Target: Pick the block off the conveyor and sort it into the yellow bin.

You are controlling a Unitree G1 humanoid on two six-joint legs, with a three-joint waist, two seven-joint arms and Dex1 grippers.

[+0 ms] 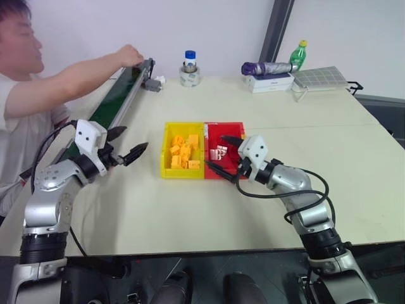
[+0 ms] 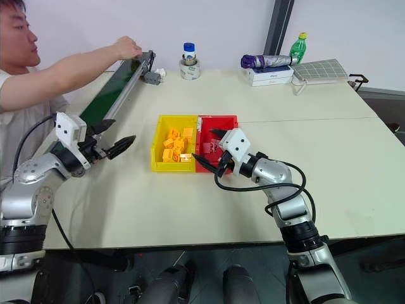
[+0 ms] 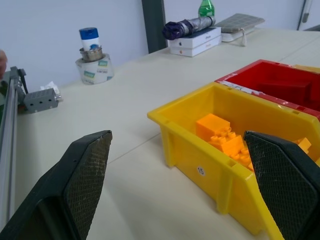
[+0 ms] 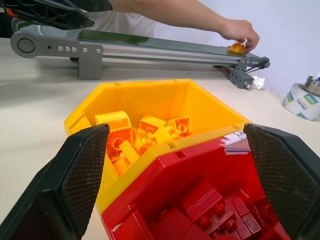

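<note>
In the left eye view, the left claw (image 1: 130, 144) is held with its jaws apart, empty, beside the long dark green conveyor (image 1: 120, 95) on the pale desk (image 1: 253, 215). The right claw (image 1: 223, 154) is spread over the red plastic tray (image 1: 223, 128) joined to the small yellow plastic bin (image 1: 166, 152).

In the right wrist view, the small yellow-orange block (image 4: 236, 48) is seen at the belt's far end, under a person's hand (image 4: 240, 34).

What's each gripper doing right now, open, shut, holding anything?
Left gripper: open, empty, between the dark green conveyor belt and the yellow plastic bin.
Right gripper: open, empty, over the red plastic bin.
</note>
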